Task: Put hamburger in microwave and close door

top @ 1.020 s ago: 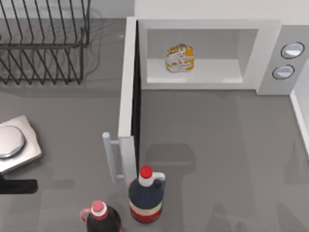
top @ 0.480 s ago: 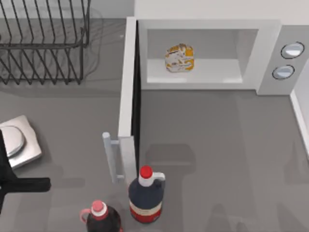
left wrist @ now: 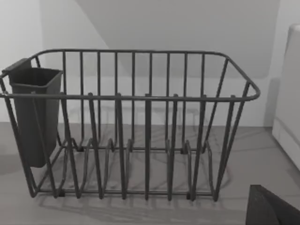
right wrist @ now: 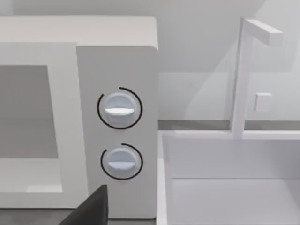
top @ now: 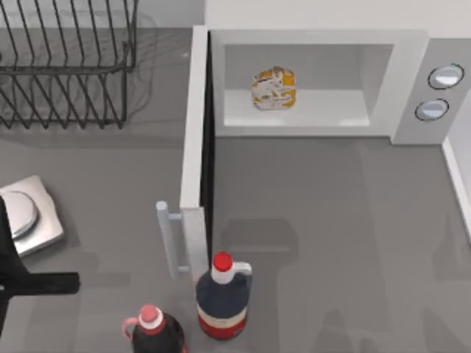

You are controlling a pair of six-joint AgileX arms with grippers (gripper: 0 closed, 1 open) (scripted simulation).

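The hamburger (top: pixel 274 88), a cream-white lump with orange blotches, sits inside the cavity of the light-grey microwave (top: pixel 408 81). The door (top: pixel 193 132) stands wide open, swung out towards the table's front, with its pale bar handle (top: pixel 168 239) on the left face. My left gripper (top: pixel 45 282) is a black shape at the table's left edge, well left of the handle; a dark part of it (left wrist: pixel 272 208) shows in the left wrist view. The right wrist view faces the two dials (right wrist: pixel 120 108) of the microwave (right wrist: pixel 117 65), with a dark part of my right gripper (right wrist: pixel 91 208) at the picture's edge.
A black wire rack (top: pixel 66 66) (left wrist: pixel 131 126) with a dark cup (left wrist: pixel 35 108) stands back left. A silver scale (top: pixel 22 217) lies at the left edge. Two red-capped dark bottles (top: pixel 222 298) (top: pixel 154 331) stand right by the door's free end. A white basin (right wrist: pixel 234 178) adjoins the microwave.
My left arm has come in from the left edge, reaching a little farther right towards the door handle. The hamburger, door and bottles have not moved.
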